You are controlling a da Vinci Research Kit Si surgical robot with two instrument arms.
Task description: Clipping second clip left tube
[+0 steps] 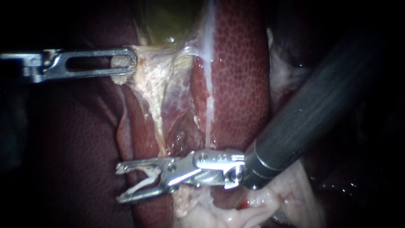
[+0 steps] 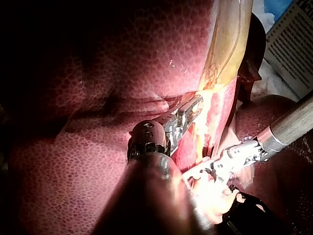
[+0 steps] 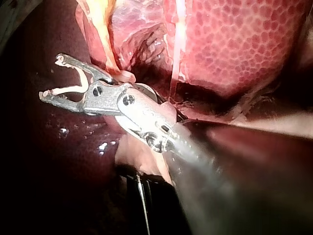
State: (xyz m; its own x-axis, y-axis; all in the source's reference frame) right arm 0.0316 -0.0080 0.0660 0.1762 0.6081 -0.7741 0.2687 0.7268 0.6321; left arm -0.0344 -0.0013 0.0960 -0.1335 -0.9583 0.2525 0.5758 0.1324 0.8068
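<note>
Clip approach — right instrument's hand (image 1: 119,183) is held wide on a loaded clip (image 1: 147,173) beside the left tube (image 1: 158,122); left instrument's hand (image 1: 130,63) is clamped on tissue (image 1: 145,76) — tube must be straddled next.

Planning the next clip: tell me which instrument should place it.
Right. The right instrument carries a white clip in its spread jaws, near the stretched tissue; the left instrument is clamped on that tissue, holding it taut.

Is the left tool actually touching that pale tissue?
Touching. The endoscope view shows the left instrument with jaws shut on the edge of the pale tissue, stretching it taut.
</note>
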